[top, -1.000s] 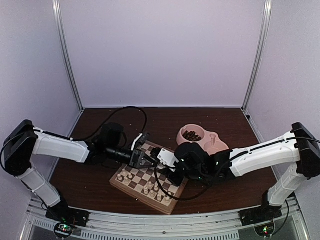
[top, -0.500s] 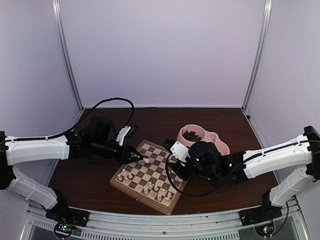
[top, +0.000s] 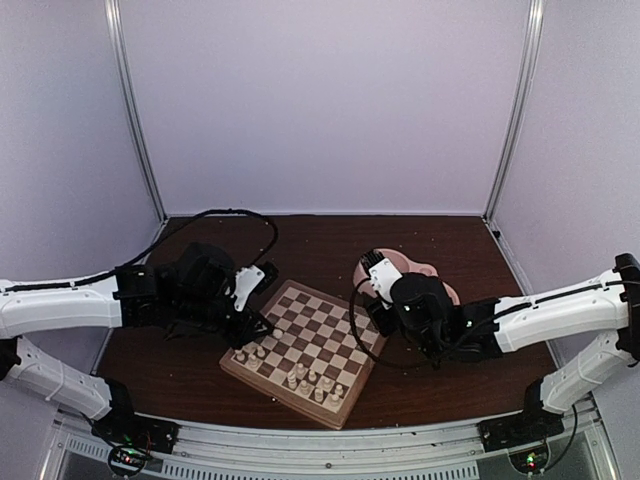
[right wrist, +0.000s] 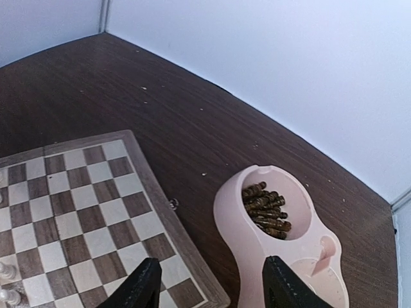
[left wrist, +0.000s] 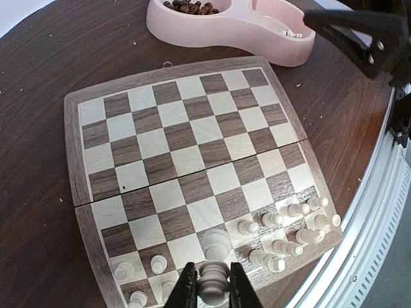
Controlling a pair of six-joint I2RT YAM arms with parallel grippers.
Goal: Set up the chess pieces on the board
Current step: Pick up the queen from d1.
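Note:
The board (left wrist: pixel 192 147) lies tilted on the dark table, also in the top view (top: pixel 318 330) and the right wrist view (right wrist: pixel 70 212). Several cream chess pieces (left wrist: pixel 289 228) stand in its near rows (top: pixel 312 385). My left gripper (left wrist: pixel 212 289) is shut on one cream piece (left wrist: pixel 214 282), held well above the board's near-left squares. In the top view the left gripper (top: pixel 255 328) is over that corner. My right gripper (right wrist: pixel 212 285) is open and holds nothing, hovering over the bare table between the board's far edge and the pink bowl.
The pink double bowl (right wrist: pixel 257 250) stands behind and right of the board (top: pixel 442 292). One compartment holds dark brown figures (right wrist: pixel 264 208); the other shows a few cream pieces (left wrist: pixel 292 32). The metal table rail (left wrist: pixel 379 212) runs close past the board's near edge.
My left gripper has pulled back to the board's near-left corner with the cream piece. My right gripper has left the board, moved toward the pink bowl and opened wider.

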